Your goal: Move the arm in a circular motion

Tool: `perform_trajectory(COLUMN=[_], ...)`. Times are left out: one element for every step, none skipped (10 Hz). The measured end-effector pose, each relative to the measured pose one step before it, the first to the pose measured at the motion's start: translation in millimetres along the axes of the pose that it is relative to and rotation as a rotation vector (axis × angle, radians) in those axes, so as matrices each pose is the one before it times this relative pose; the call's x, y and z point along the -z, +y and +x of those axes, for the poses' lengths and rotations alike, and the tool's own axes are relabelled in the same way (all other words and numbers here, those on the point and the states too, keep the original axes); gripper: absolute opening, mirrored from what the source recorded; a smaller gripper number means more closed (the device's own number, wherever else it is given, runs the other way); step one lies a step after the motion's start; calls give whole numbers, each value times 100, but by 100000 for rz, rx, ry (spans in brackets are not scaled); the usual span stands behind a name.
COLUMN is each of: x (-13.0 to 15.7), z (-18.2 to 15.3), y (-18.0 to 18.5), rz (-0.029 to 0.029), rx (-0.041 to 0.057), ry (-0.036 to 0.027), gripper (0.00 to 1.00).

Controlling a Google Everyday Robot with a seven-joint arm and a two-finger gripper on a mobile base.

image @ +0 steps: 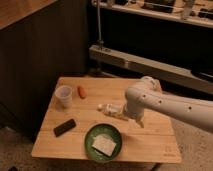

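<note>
The glossy white arm point(165, 102) with small dark dots reaches in from the right edge over the wooden table point(80, 116). Its bulbous joint hangs above the table's right half. The gripper point(140, 121) is the small pale tip pointing down just under the joint, right of a small white bottle point(112, 110) that lies on its side. It sits close above the tabletop and right of the green plate point(103, 142).
A clear plastic cup point(63, 96) and a small orange carrot-like piece point(81, 92) stand at the table's left back. A black flat device point(65, 127) lies front left. The green plate holds a pale square item. A dark cabinet and metal shelving stand behind.
</note>
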State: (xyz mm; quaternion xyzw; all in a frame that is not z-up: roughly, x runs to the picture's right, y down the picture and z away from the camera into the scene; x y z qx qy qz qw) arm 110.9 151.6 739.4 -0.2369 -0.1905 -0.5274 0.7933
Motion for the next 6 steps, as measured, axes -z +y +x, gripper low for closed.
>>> perform_trajectory(x=[473, 333, 68, 93, 143, 178], z=[-389, -609, -183, 81, -27, -179], y=[-1144, -957, -814, -1006, -920, -1082], rz=[-1018, -565, -662, -668, -696, -952], rx=[2090, 3123, 2158, 2240, 1548, 1723], ry=[1478, 360, 500, 623, 601, 365], gripper=[80, 80, 80, 80, 80, 80])
